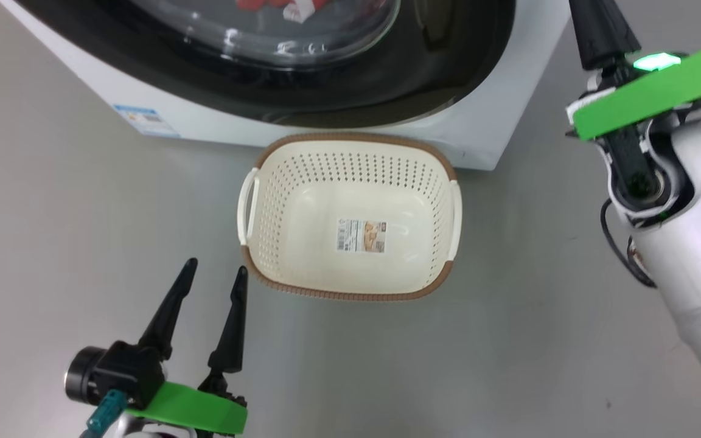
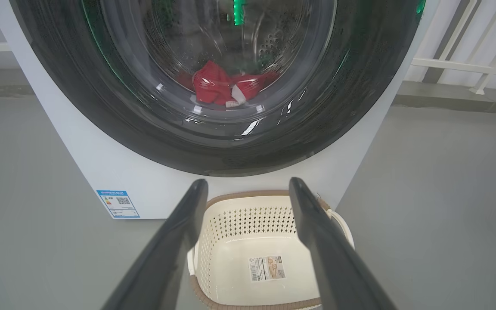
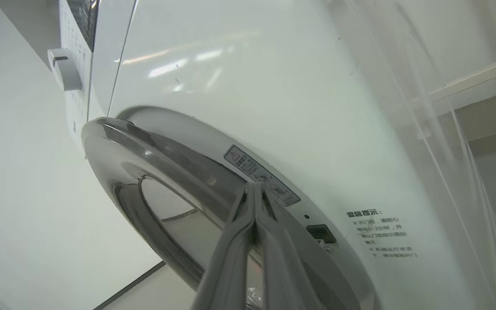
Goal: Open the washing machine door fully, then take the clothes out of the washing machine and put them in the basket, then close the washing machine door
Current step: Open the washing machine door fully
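**Door across the drum, basket waiting below**

Here's the big white boxy washing machine point(image 1: 478, 143), and its round washing machine door point(image 2: 80, 99), glossy black rim with a bulging clear glass window, sits across the opening. Behind that glass, low in the perforated steel drum, lie the bright red clothes point(image 2: 213, 86) with white trim.

On the grey floor point(image 1: 52, 243), just in front of the machine's base, stands the small cream-white perforated plastic basket point(image 1: 350, 141) with its brown woven-look rim. It's upright, with just a label sticker point(image 1: 361, 236) on its bottom. A small blue label sticker point(image 1: 145, 120) marks the machine's lower front corner.

The left gripper point(image 1: 216, 266) hovers above and back from the basket, its dark fingers spread wide and holding nothing, pointed at the door.

Up on the other side, the right gripper point(image 3: 254, 186) has its fingers pressed tight together with nothing between them. Its tips are at the door's shiny edge, beside a small grey warning sticker point(image 3: 261, 175). Whether they touch, I can't tell.
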